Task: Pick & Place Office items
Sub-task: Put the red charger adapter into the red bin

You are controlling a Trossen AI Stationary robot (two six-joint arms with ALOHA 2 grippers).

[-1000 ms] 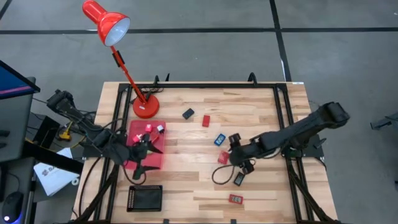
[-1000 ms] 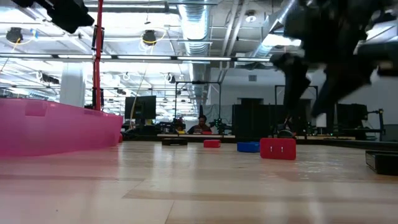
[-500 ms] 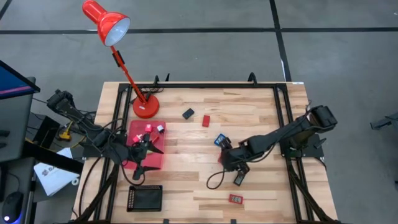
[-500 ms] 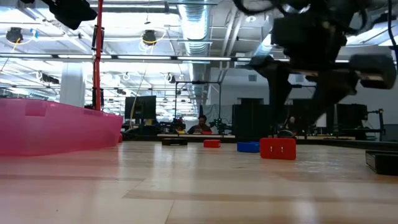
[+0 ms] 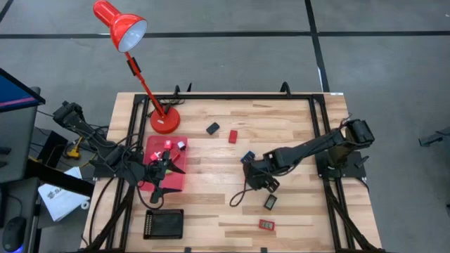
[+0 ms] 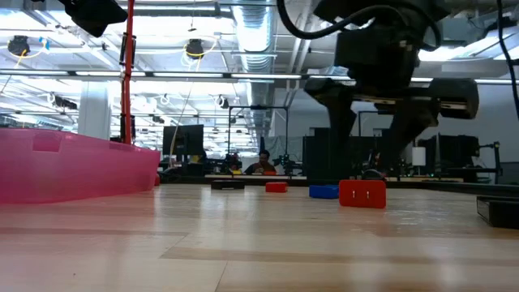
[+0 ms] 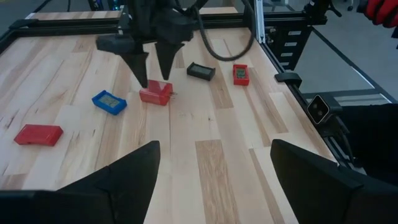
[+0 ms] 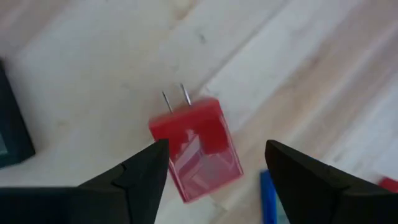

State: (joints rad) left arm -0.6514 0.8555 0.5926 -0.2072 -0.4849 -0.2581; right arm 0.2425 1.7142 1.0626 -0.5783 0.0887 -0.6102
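— Where is the right tool [image 5: 252, 174] in this shot?

— Low over the middle of the wooden worktop [image 5: 281, 133], fingers spread wide and holding nothing — they straddle a small red block [image 8: 197, 147] with two metal prongs, which lies flat on the wood. From the left wrist camera, the same block [image 7: 156, 93] sits right under the dark fingertips [image 7: 140, 70].

— And the pieces around it?

— A blue piece [image 7: 109, 102] lies just beside the red block, and another red piece [image 7: 38, 134] farther along. A black piece [image 7: 201, 71] and a red piece with a label [image 7: 240, 74] rest on the near side of the worktop. From above, a black piece [image 5: 212, 128] and a red one [image 5: 233, 135] sit toward the far edge.

— The left tool [image 5: 163, 176]?

— Fingers wide open, empty, hovering over the pink tray [image 5: 150, 149] (a few small pieces lie inside) at the worktop's left side. A black tray [image 5: 163, 223] sits nearer the front edge, and the red desk lamp [image 5: 119, 25] stands at the far-left corner.
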